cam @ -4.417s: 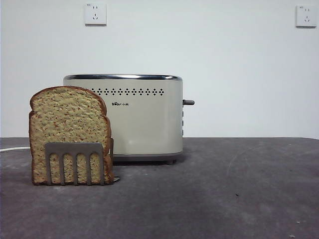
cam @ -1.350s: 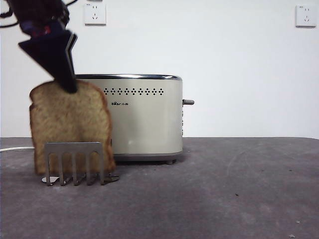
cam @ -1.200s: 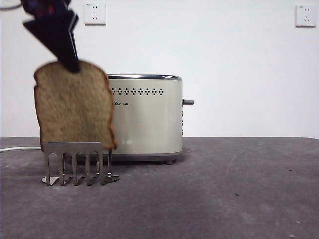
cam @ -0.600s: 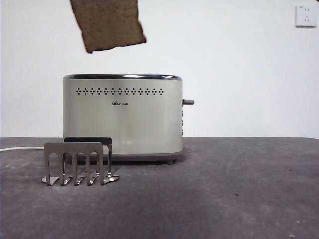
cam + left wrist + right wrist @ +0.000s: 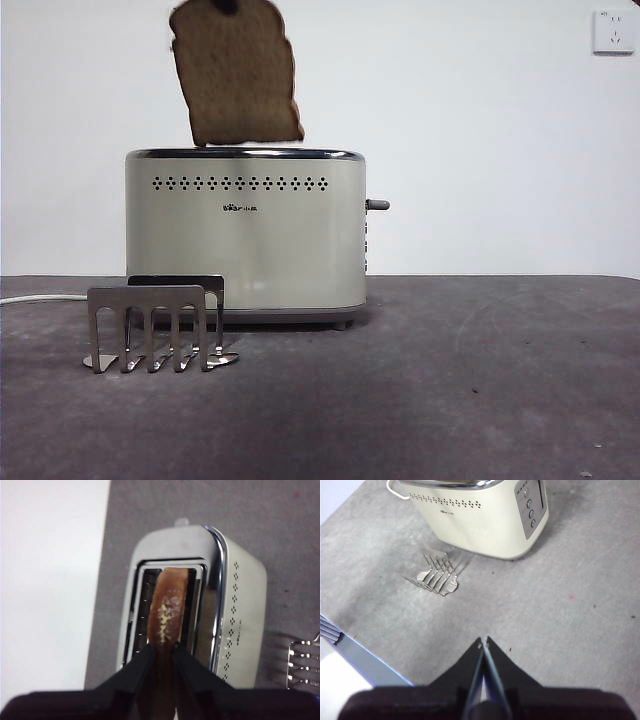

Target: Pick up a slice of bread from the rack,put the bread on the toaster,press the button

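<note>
The slice of bread (image 5: 238, 75) hangs upright just above the chrome top of the cream toaster (image 5: 245, 235), its lower edge close to the rim. My left gripper (image 5: 163, 649) is shut on the slice's crust (image 5: 167, 607), right over the toaster's slot (image 5: 150, 600); in the front view only a dark tip shows at the slice's top edge. The grey metal rack (image 5: 150, 325) stands bare in front of the toaster's left end, and also shows in the right wrist view (image 5: 434, 574). My right gripper (image 5: 483, 641) is shut and holds nothing, hovering above the table away from the toaster (image 5: 480, 515).
The toaster's lever (image 5: 378, 205) sticks out on its right side, and buttons (image 5: 530, 512) line that end panel. A white cord (image 5: 40, 298) runs off to the left. The grey table (image 5: 450, 380) stretches to the right. Wall sockets (image 5: 613, 32) sit on the wall behind.
The slice has been lifted out of the rack, carried right, and has come down to just above the toaster's top. The rack now stands without it.
</note>
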Controlling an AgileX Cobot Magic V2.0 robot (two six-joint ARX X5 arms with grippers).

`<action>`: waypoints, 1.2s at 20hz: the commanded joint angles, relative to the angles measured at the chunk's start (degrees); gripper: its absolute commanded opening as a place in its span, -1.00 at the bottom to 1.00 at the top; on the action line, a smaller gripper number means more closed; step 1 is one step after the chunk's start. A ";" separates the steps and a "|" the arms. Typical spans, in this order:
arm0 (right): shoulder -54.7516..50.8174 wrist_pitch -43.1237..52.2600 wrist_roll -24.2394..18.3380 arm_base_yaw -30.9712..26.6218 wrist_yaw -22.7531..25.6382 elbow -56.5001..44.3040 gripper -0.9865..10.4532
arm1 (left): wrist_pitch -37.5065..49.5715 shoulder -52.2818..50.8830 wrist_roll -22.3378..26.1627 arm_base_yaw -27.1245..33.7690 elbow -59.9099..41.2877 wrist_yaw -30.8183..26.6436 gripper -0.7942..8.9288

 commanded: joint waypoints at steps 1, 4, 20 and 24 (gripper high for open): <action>-0.04 -0.55 -0.48 0.13 0.11 -0.02 -0.85 | 0.66 1.51 1.60 0.72 -0.17 0.04 -0.85; -0.04 -0.66 -0.48 0.13 0.11 -0.02 -0.85 | 0.55 3.43 1.57 1.81 -0.17 0.17 -0.85; 5.27 12.61 1.79 0.13 0.11 -0.02 -0.85 | 5.55 9.81 -7.23 7.21 -0.17 9.25 -0.29; 9.01 20.46 4.61 0.13 0.09 0.00 -0.85 | 6.34 9.79 -12.55 7.21 -0.17 9.05 -0.24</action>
